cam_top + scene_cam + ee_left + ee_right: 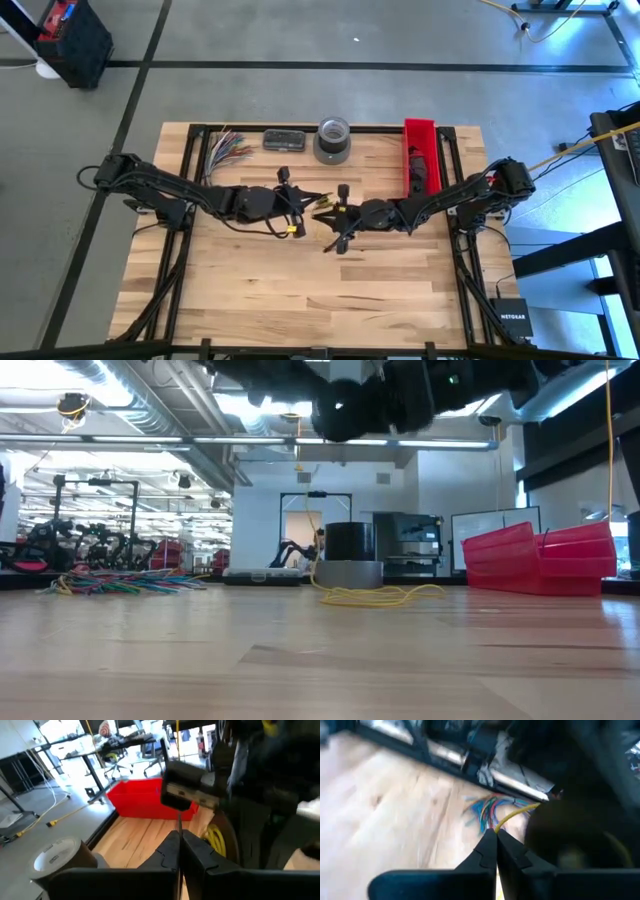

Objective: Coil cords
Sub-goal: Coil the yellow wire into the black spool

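Note:
A thin yellow cord (380,596) lies in loose loops on the wooden table near its middle, and one strand (297,510) rises from it toward the grippers. No round black bundle shows. My left gripper (322,200) and my right gripper (320,212) meet tip to tip above the table's middle, both well clear of the wood. Each is shut on the cord. In the left wrist view the yellow loops (216,840) lie just beyond my left fingers, and the right arm's wrist fills the space behind. My left gripper pinches a thin strand of the cord (179,825) at its fingertips, coming level from the table's left. The strand runs straight on from the tips toward the right arm. My right gripper pinches the yellow cord (506,820) between its two fingertips, coming level from the table's right. The cord curves away from the tips toward the left arm, clear of the table.
A grey tape roll (333,140), a flat dark box (284,139) and a fan of multicoloured wires (225,148) lie along the far edge. A red bin (420,158) stands at the far right. The table's near half is bare wood (300,290).

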{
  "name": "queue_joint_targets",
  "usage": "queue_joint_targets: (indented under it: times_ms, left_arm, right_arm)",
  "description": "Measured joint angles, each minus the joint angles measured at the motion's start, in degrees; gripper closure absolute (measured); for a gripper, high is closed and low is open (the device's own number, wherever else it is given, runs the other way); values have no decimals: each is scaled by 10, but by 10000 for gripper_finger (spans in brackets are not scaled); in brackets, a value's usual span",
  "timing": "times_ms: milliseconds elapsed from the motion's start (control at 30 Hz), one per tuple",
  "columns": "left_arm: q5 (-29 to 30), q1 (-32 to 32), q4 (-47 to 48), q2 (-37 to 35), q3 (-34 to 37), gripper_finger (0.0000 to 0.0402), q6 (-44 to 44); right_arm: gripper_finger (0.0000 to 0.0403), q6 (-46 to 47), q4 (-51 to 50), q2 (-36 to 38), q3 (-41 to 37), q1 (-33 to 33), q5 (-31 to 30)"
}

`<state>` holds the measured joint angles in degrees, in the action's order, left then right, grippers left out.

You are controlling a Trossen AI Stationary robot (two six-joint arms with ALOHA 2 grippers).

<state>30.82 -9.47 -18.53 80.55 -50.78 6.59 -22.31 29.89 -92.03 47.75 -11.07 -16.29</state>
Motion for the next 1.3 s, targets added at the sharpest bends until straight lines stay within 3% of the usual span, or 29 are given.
queue_joint_targets:
  times_ms: [167,467,667,867,1100,1167,1300]
  left_arm:
    - [3,-17,-7,-12,0,400,17]
    - [21,-30,-4,-16,0,400,39]
    - [21,-30,-3,-17,-1,400,39]
    - [20,-30,1,-17,-1,400,43]
    - [20,-37,10,-32,-1,400,44]
    - [20,-40,15,-38,-1,400,44]
    - [21,-49,16,-40,-1,400,49]
  right_arm:
    - [394,-35,-44,0,0,-6,-51]
    - [379,13,-58,0,0,-6,-61]
    - [327,53,-69,1,0,-6,-76]
    - [261,34,-169,46,0,-25,-113]
    - [239,23,-295,77,0,-31,-115]
    - [238,23,-286,67,0,-13,-92]
    - [238,21,-213,40,-15,33,13]
